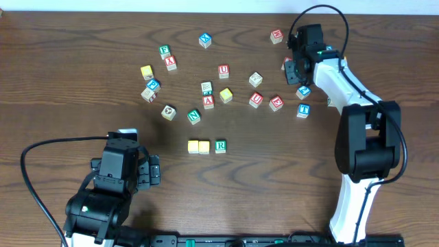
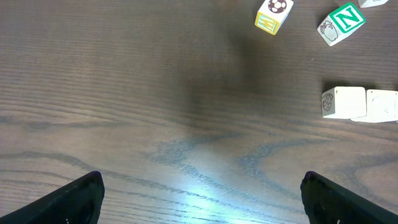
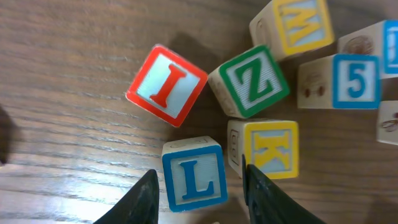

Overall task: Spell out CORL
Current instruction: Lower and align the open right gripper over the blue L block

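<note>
With two yellow cubes [image 1: 193, 145] and R [image 1: 220, 145] lined up on the surface [image 1: 68, 82], L [image 3: 194, 180], far right among loose cubes [image 3: 252, 81], sits between the fingers of the part-open right end effector [image 3: 199, 169], which should next close, lift and set it right of R; the left end effector [image 2: 202, 196] hangs wide open.
</note>
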`<action>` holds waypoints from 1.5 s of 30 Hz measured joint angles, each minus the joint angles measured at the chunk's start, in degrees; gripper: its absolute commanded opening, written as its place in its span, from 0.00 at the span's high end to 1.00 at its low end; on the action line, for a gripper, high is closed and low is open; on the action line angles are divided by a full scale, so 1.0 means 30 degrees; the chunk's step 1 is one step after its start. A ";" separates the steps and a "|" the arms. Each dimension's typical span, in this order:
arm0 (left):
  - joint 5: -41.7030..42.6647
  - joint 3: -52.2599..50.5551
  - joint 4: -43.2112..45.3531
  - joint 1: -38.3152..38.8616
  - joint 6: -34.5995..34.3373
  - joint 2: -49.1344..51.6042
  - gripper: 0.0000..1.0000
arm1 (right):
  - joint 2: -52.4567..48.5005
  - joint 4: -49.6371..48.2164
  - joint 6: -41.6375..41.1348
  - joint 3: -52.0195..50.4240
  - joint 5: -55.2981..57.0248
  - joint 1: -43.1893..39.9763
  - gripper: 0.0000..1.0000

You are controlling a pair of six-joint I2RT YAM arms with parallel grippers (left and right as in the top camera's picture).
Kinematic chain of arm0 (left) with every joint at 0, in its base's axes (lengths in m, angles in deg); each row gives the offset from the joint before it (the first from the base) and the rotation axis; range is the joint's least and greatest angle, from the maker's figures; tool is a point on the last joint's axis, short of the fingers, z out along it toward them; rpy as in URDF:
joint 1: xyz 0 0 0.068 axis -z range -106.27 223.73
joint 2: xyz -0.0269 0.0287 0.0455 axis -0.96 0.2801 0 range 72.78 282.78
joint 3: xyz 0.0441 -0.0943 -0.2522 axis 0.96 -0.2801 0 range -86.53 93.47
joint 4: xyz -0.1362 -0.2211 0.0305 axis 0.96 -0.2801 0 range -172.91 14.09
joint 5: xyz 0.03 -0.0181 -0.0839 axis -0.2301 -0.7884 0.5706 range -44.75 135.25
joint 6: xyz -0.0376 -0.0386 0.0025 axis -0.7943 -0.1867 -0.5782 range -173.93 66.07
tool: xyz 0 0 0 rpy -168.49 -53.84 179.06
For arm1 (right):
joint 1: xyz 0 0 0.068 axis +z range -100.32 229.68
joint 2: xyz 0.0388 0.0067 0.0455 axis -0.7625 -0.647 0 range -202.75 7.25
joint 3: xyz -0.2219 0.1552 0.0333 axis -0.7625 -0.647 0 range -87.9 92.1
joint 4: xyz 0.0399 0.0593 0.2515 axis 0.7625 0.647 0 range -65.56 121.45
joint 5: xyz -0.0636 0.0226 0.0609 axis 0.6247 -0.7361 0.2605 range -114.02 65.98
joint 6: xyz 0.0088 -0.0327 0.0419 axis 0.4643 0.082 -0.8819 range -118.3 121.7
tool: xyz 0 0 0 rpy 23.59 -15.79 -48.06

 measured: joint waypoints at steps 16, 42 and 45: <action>0.0000 0.0000 0.0000 0.0000 0.0007 0.0000 0.01 | -0.0211 -0.0146 0.0007 0.0000 -0.0146 0.0000 0.61; 0.0000 0.0000 0.0000 0.0000 0.0000 0.0000 0.01 | -0.0852 -0.0590 0.0007 0.0000 -0.0211 0.0000 0.64; 0.0000 0.0000 0.0000 0.0000 0.0000 0.0000 0.01 | -0.0852 -0.0590 0.0000 0.0000 -0.0211 0.0000 0.64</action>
